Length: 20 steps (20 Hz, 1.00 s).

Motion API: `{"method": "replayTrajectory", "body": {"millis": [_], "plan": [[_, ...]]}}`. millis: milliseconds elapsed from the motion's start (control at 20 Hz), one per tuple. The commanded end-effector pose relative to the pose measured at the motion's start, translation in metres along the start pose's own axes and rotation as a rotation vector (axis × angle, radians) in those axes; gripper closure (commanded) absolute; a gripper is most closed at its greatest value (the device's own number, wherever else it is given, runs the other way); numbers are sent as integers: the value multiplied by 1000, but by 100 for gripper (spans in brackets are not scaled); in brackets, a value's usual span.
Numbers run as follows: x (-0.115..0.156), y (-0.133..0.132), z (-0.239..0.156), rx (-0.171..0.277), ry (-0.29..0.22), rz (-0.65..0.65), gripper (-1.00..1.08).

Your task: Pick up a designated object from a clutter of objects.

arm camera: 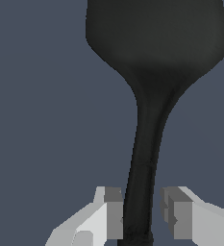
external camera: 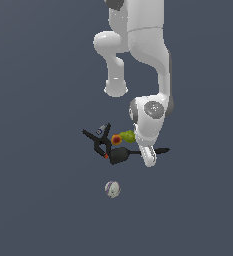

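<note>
The gripper (arm camera: 141, 214) was open, its pads (arm camera: 114, 214) straddling the thin handle of the black utensil (arm camera: 152, 96), one pad nearly touching it, the other apart. The utensil's bulbous head lay ahead of the fingers; beyond it sat the black clamp (external camera: 99, 137), orange-red fruit (external camera: 116, 139), yellow-green fruit (external camera: 128, 135) and whitish ball (external camera: 112, 189)

— What is in view besides the job itself?
— Only the floor (external camera: 38, 200), a flat, dark blue-grey surface. It lies under my gripper (arm camera: 142, 211) and spreads away from it on every side.
— And how does it look?
— One even, matte tone, running to the edges of both views.
</note>
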State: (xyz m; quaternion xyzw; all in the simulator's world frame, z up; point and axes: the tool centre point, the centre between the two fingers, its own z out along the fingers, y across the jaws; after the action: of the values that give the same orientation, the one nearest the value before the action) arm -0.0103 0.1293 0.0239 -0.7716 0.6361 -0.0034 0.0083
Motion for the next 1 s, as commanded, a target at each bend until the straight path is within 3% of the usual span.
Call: {"method": "replayTrajectory", "body": {"millis": [0,50,500,950], "plan": [[9,6,7,-17,5,13,108],[-1,0,0,1,0,-2,108],[1,0,-21,0,0,-1,108],[9,2,-83,-4,1,2,108]]}}
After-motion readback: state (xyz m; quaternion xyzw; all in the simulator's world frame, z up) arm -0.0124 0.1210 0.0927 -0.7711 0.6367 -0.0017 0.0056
